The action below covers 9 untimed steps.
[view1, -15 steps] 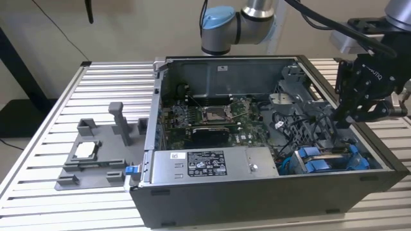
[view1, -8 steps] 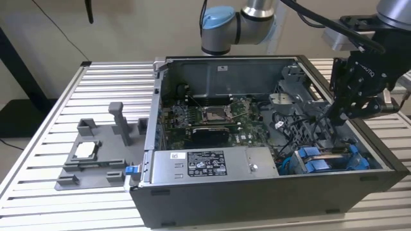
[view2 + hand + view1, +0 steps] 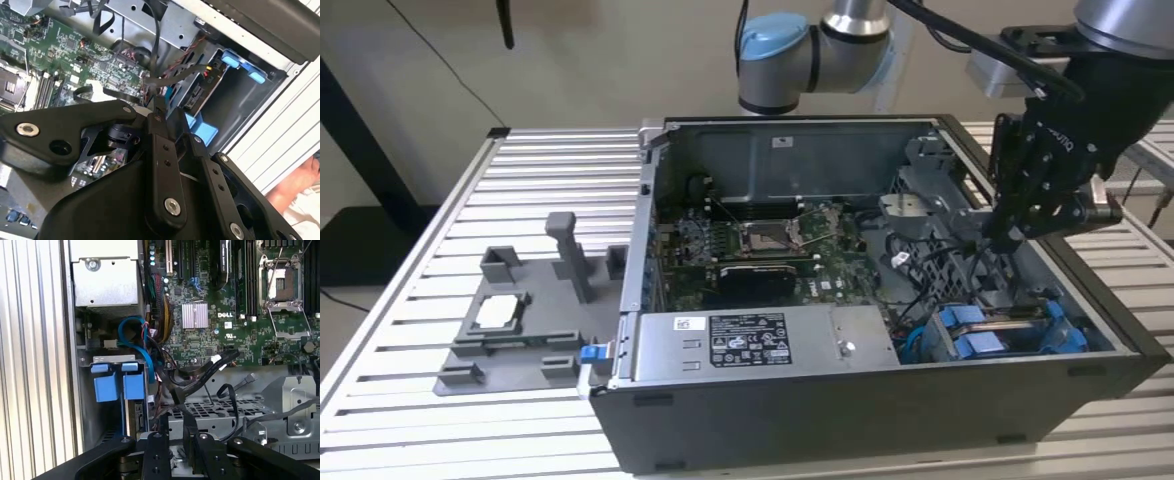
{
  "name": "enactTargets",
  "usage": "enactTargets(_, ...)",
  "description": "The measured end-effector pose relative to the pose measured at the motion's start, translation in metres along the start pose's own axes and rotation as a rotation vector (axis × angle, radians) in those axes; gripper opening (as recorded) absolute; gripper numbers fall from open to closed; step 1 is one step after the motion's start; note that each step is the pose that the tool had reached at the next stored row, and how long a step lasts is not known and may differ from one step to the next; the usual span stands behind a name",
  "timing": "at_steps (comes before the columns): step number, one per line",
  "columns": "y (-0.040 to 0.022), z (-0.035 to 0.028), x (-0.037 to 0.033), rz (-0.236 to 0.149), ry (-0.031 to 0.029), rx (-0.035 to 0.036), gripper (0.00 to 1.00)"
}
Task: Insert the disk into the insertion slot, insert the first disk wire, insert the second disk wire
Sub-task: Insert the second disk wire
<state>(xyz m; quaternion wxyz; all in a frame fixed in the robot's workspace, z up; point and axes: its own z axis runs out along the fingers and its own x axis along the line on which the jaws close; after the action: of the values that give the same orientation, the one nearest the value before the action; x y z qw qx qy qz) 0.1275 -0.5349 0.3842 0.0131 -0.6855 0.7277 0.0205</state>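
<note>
Drive cage | black claw gripper (image 3: 1001, 238) part open near black flat disk wire (image 3: 190, 422) | silver-grey disk in bright blue plastic carrier (image 3: 994, 338) sits in grey metal insertion slot (image 3: 107, 359) | wire looks light, floppy; best pinched near its end.

The ribbed metal worktop (image 3: 394, 415) carried an open computer case (image 3: 854, 410) directly beneath the claw (image 3: 1003, 238), and a grey plastic fixture (image 3: 520, 340) well apart from it.

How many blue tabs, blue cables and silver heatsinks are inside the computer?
In the first wrist view:
Blue tabs: 2
Blue cable: 1
Silver heatsink: 1
Total: 4
</note>
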Motion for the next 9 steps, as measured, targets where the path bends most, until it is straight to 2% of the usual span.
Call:
enactTargets(3,0.0067,0.0002,-0.0038,0.000,0.0000,0.0023,0.27)
enactTargets(6,0.0128,0.0003,-0.0037,-0.002,0.0001,0.0029,0.27)
enactTargets(9,0.0180,0.0003,-0.0034,-0.010,0.0030,0.0038,0.27)
